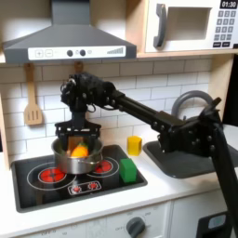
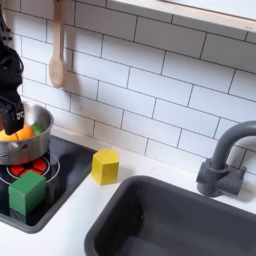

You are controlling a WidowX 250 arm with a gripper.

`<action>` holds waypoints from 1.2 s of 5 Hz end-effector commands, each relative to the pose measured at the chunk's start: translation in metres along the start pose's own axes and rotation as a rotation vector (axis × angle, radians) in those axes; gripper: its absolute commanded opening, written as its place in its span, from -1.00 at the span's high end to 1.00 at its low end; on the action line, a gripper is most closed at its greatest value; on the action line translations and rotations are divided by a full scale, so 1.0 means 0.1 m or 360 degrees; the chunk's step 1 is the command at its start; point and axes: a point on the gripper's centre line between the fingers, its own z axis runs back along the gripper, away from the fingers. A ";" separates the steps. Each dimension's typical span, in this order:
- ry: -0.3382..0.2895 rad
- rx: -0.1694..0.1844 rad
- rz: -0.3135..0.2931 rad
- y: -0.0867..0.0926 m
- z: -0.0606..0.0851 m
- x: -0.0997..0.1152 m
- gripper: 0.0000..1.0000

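A silver pot (image 1: 76, 158) stands between the two burners of the toy stove (image 1: 102, 183). It holds an orange piece of food (image 1: 80, 150) and something green beside it. My gripper (image 1: 79, 139) hangs straight down into the pot's mouth, open, with its black fingers either side of the orange piece. In the second exterior view the gripper (image 2: 12, 122) stands at the left edge, just over the orange food (image 2: 21, 132) in the pot (image 2: 25, 148). I cannot tell whether the fingers touch the food.
A green block (image 1: 127, 170) (image 2: 27, 192) sits on the stove's front right corner, a yellow block (image 1: 135, 145) (image 2: 104, 166) on the counter beside it. The sink (image 1: 186, 160) and faucet (image 2: 225, 160) lie to the right. A wooden spatula (image 1: 33, 112) hangs on the tiles.
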 end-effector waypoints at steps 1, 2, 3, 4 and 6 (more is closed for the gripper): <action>0.0005 -0.0004 -0.0029 -0.02 -0.11 0.06 -1.00; -0.0009 -0.0012 -0.0047 -0.04 -0.16 0.10 -1.00; 0.0014 -0.0008 -0.0039 -0.02 -0.27 0.10 -1.00; 0.0019 -0.0021 -0.0042 -0.02 -0.30 0.09 -1.00; 0.0085 -0.0072 -0.0051 -0.02 -0.52 0.04 -1.00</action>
